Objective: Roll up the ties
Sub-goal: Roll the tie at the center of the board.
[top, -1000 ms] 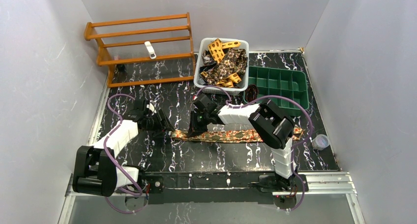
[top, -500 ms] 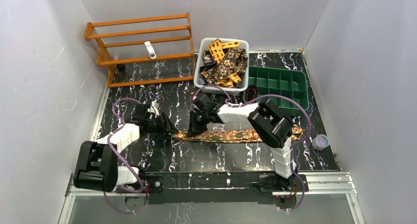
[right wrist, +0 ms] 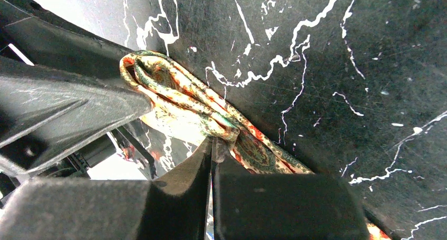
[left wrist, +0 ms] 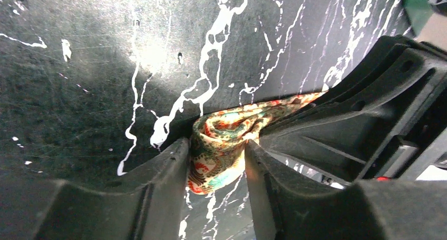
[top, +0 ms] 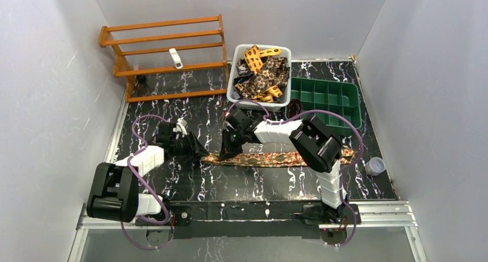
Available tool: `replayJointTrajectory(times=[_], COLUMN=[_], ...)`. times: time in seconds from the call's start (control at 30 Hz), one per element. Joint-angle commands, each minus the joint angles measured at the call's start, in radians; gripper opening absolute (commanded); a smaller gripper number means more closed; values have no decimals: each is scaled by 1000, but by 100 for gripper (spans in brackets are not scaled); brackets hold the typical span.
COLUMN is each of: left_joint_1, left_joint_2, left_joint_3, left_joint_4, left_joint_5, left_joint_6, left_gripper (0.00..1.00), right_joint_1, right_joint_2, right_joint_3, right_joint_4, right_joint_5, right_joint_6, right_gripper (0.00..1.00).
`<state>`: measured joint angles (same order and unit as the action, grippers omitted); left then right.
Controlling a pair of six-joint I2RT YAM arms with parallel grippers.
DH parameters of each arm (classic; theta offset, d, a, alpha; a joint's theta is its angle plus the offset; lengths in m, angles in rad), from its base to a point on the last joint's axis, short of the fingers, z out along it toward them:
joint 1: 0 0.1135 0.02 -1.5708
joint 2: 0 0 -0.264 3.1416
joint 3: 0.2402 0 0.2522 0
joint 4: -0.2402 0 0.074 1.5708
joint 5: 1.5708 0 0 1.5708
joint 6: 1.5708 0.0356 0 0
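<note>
A red-orange and cream patterned tie (top: 276, 158) lies stretched across the black marbled table. Its left end is folded into a small loop (left wrist: 224, 137). My left gripper (top: 198, 151) is partly open around that folded end, one finger on each side (left wrist: 217, 163). My right gripper (top: 225, 151) is shut on the tie just right of the loop (right wrist: 213, 145), its jaws pressed together over the fabric edge. The loop also shows in the right wrist view (right wrist: 158, 84). More ties (top: 262, 72) in brown and yellow prints lie heaped in a white basket (top: 233, 83).
A wooden rack (top: 167, 57) stands at the back left. A green compartment tray (top: 328, 98) sits at the back right. A small clear cup (top: 374, 166) stands by the tie's right end. Grey walls close in both sides.
My left gripper has moved right onto the tie's left end and partly closed around it. The right gripper has stayed in place on the tie.
</note>
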<state>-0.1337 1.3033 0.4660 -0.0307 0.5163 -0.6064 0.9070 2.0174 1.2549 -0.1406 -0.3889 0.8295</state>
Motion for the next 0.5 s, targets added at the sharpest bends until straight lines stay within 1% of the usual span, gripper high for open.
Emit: replayJointTrajectory(times=[0.0,0.2,0.33,0.47], left_joint_1=[3,2,-17,-23], left_joint_2=[-34,-41,-37,-44], left_joint_3=[-17,-23,-15,-13], left_joint_4=[-9,-33,-69,-74], left_joint_5=[14,-23,-69,-74], left_joint_6=[-7,-12,-7,-5], left_gripper=[46,46,43,40], right_joint_1=[-10,-10,-11,-14], right_joint_2=[41,47,46,49], right_joint_3=[20,35,31,31], right_joint_4=[-76,-89,-94,-95], right_joint_5=[28,21,22,19], right_joint_6=[-32,-36,-38,-41], right_gripper=[12,12,12,12])
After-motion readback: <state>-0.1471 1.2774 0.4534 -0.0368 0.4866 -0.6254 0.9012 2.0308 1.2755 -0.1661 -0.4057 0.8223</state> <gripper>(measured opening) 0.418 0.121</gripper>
